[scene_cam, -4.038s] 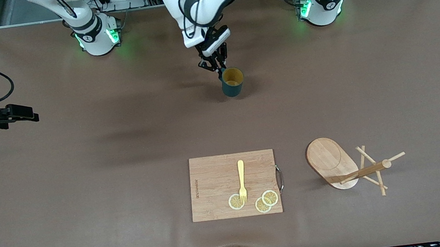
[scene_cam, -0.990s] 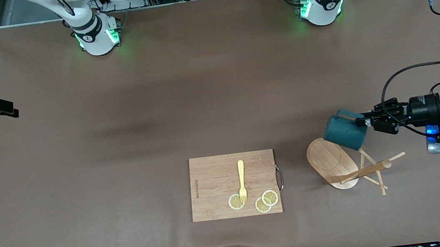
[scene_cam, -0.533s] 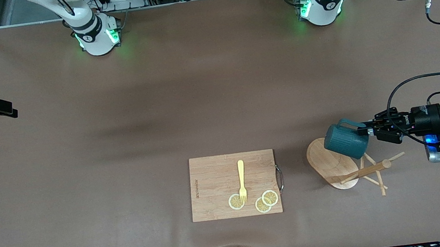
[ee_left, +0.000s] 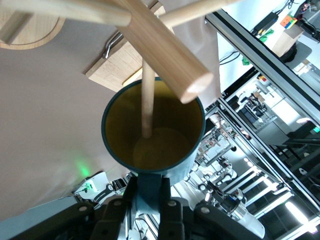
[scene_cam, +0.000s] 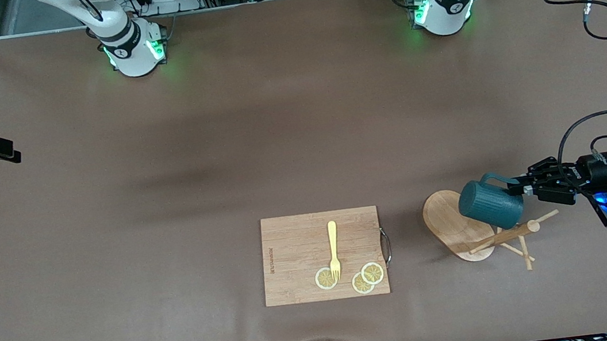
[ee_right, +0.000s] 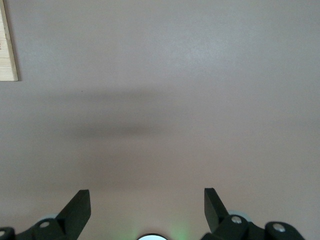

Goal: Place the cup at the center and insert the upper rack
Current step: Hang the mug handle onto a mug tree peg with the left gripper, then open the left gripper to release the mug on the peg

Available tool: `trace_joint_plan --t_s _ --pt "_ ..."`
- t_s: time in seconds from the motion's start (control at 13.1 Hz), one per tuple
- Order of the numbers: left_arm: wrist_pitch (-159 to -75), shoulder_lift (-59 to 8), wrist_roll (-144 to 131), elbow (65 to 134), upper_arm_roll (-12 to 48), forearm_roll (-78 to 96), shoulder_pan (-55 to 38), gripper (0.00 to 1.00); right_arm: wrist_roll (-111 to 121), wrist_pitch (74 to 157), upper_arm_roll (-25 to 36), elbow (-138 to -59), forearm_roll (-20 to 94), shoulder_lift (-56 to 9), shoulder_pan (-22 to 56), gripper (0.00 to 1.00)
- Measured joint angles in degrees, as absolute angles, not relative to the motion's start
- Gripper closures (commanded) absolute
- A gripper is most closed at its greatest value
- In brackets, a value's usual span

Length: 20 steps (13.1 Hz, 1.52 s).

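Note:
The dark teal cup (scene_cam: 490,205) hangs tipped on its side over the upper rack, held by its handle in my shut left gripper (scene_cam: 515,186). The upper rack, a light wooden mug tree (scene_cam: 505,235), stands upright near the left arm's end of the table, its oval base (scene_cam: 449,222) lying flat. In the left wrist view my left gripper (ee_left: 150,192) clamps the handle. The cup's yellowish inside (ee_left: 165,145) faces the tree's post (ee_left: 160,47), and a thin peg (ee_left: 147,95) reaches into its mouth. My right gripper (ee_right: 146,205) waits open and empty over bare table at the right arm's end (scene_cam: 6,155).
A rectangular wooden cutting board (scene_cam: 297,258) lies near the front edge at mid-table, with a yellow fork (scene_cam: 334,248) and lemon slices (scene_cam: 363,279) on it. Its corner shows in the right wrist view (ee_right: 7,45). Brown table cloth (scene_cam: 219,146) covers the table.
Four seconds ago my left gripper had the cup upright near the table's middle. Over the last second it brought the cup over the tree's pegs, toward the left arm's end. The right gripper barely shifted.

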State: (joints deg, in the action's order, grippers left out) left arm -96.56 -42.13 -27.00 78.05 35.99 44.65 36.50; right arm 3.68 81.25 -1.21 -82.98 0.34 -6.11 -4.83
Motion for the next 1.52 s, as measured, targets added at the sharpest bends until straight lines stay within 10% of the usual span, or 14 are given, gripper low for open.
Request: trace_joint_plan --t_s 1.37,1.52 --pt "-96.57 -49.47 -17.72 78.05 35.37 52.7 38.3 1.0 3.68 81.25 -0.94 -81.98 0.34 -6.12 -4.9 0.0" --pt "-96.57 -50.09 -16.69 78.06 35.14 53.56 38.3 0.81 3.68 81.25 -0.94 -81.98 0.34 -6.12 -4.9 0.0"
